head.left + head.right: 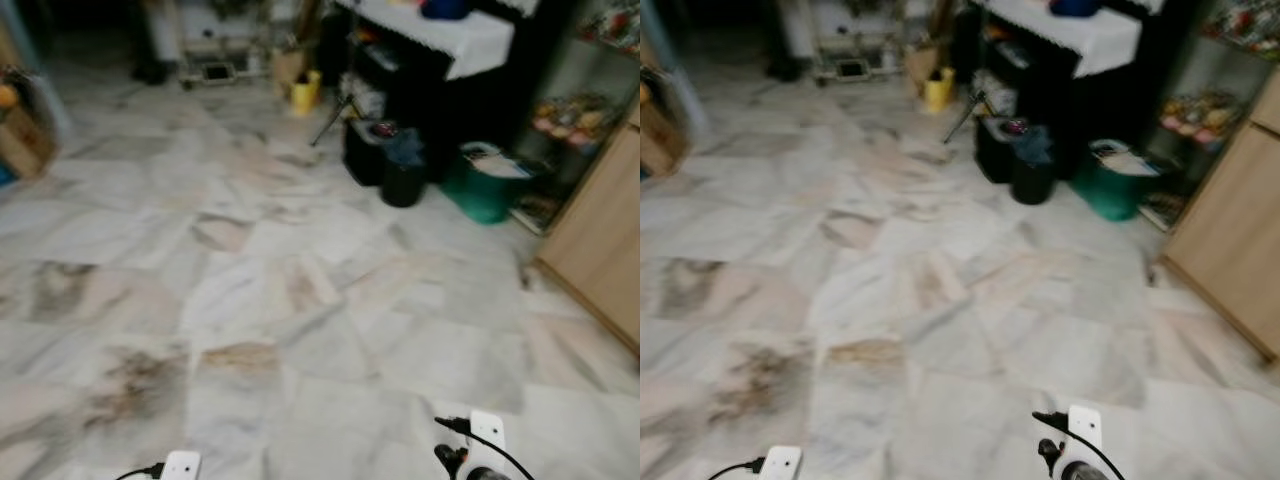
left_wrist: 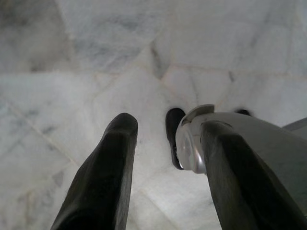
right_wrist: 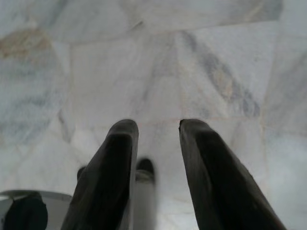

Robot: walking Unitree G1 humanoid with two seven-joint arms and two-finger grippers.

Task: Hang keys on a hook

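— Listing keys first: whereabouts?
— Cannot tell.
— Left gripper (image 2: pixel 170 123)?
— Hanging low over marble floor (image 1: pixel 300 300), jaws wide, nothing between.
— Right gripper (image 3: pixel 159 124)?
— Same floor below, jaws parted more narrowly, likewise holding nothing.
— Further out?
— Black bin (image 1: pixel 403 170) just beside green tub (image 1: pixel 485 185), under dark counter with white cloth (image 1: pixel 470 40); yellow container (image 1: pixel 305 92) farther back; wooden cabinet (image 1: pixel 600 240) at right. Somewhat blurred throughout.

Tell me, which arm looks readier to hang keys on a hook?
Neither, as far as I can judge. The left gripper and right gripper both hang open and empty over the grey-white marble floor. I can make out no keys or hook.
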